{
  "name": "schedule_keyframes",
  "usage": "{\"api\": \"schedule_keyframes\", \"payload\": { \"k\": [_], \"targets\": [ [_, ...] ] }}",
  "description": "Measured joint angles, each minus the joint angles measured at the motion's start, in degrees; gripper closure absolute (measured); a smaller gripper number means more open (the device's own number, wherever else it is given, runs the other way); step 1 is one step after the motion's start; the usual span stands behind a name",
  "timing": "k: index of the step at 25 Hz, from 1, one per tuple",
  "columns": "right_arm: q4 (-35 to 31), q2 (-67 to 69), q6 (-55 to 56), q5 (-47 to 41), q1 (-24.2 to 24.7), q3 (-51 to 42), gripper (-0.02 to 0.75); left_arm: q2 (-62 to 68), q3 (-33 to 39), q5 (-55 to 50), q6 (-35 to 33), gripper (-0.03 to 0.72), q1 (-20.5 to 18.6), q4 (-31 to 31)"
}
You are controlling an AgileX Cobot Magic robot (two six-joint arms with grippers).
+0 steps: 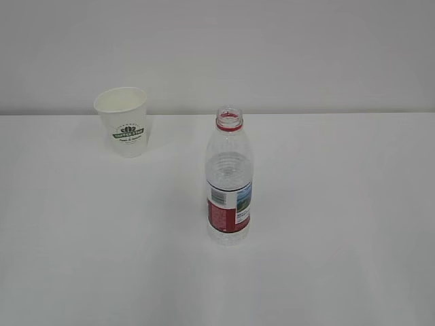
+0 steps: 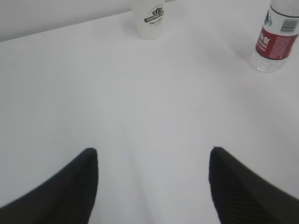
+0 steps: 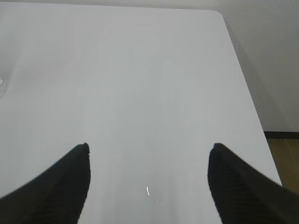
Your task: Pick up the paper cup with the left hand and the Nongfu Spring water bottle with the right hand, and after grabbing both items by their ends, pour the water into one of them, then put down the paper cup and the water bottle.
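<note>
The white paper cup [image 1: 123, 121] with its dark green logo stands upright at the back left of the table. The clear Nongfu Spring water bottle [image 1: 229, 178], uncapped with a red neck ring and red-and-white label, stands upright near the middle with water in it. In the left wrist view the paper cup [image 2: 150, 18] is far ahead and the bottle [image 2: 275, 39] is at the upper right. My left gripper [image 2: 153, 151] is open over bare table, far from both. My right gripper [image 3: 148, 147] is open too, holding nothing. Neither arm shows in the exterior view.
The white table [image 1: 326, 224] runs back to a pale wall. In the right wrist view the table's right edge [image 3: 252, 100] and rounded far corner show, with floor beyond. A sliver of something clear [image 3: 2, 86] sits at that view's left border.
</note>
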State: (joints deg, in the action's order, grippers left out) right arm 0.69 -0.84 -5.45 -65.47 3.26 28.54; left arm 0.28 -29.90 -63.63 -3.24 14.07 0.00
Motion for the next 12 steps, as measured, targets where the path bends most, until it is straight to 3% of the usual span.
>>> {"api": "schedule_keyframes", "payload": {
  "k": [12],
  "targets": [
    [0.0,0.0,0.0,0.0,0.0,0.0,0.148,0.0,0.0,0.0,0.0,0.142,0.0,0.0]
  ]
}}
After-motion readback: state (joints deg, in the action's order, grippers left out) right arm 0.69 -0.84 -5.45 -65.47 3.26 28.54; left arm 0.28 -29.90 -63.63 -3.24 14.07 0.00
